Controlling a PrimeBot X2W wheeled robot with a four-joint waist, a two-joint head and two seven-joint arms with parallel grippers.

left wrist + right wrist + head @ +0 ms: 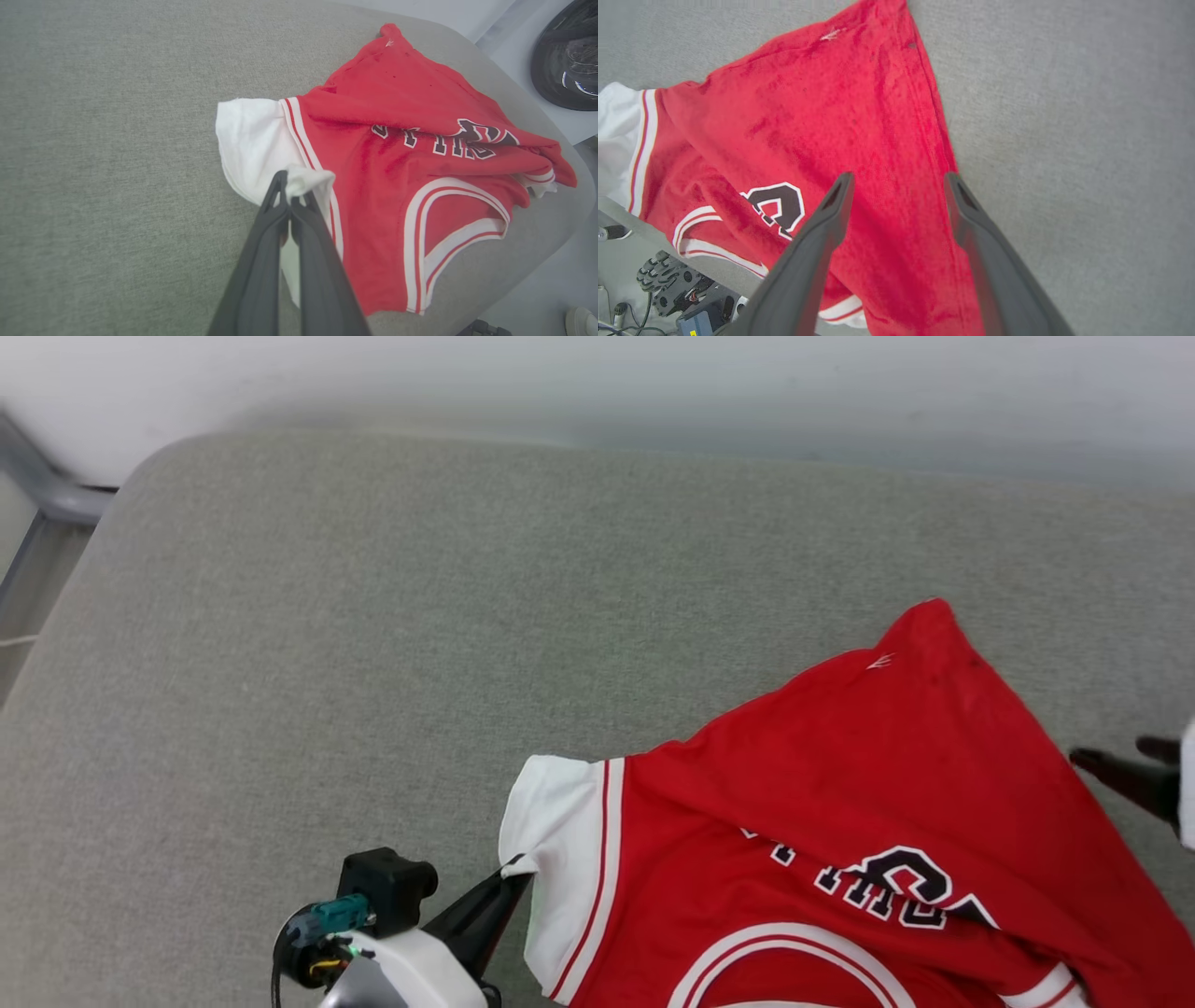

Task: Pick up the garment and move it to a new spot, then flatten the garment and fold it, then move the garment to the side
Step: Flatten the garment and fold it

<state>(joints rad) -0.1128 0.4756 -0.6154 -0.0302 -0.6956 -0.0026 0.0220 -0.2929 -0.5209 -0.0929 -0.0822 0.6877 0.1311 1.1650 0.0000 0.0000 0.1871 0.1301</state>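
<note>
The garment (840, 821) is a red jersey with white sleeves and black lettering, lying crumpled on the grey padded table (373, 663) at the lower right of the head view. My left gripper (512, 877) is shut on the edge of its white sleeve (560, 831). In the left wrist view the left gripper (288, 184) pinches a raised fold of that sleeve (252, 140). My right gripper (1116, 753) stands at the garment's right edge. The right wrist view has the right gripper (899, 179) open over the garment's red cloth (831, 116), with nothing between the fingers (831, 210).
A grey metal frame (47, 495) stands past the table's far left corner. A dark round object (567, 56) and a shoe (579, 319) are on the pale floor beyond the table's rounded edge. Bare grey table stretches left and behind the garment.
</note>
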